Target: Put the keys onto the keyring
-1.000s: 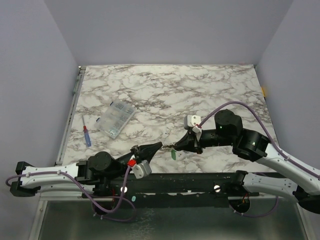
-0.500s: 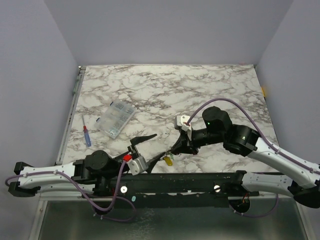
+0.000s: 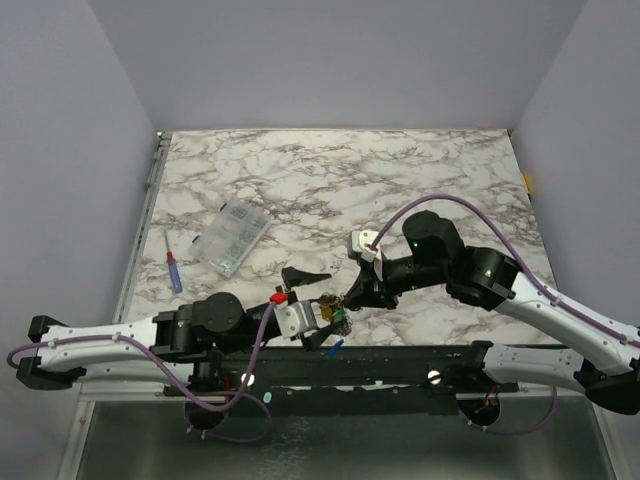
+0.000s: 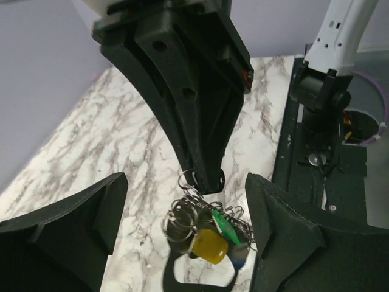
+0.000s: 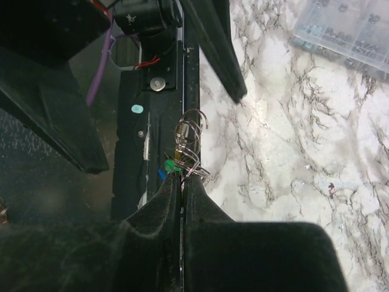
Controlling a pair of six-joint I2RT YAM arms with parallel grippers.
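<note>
Now the left gripper (image 4: 185, 194) has opened wide around the keys (image 4: 209, 245) at lower centre, while the right gripper (image 5: 182, 180) keeps them pinched, so regrasping seems next.

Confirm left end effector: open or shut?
Open. The left end effector fingers stand wide apart, flanking the keys hanging from the right end effector.

No text, label, brand, number or sign is legible in any view. The compartment box (image 3: 258, 222) and the keys (image 4: 209, 246) appear too small or too blurred for any lettering on them to be read.
</note>
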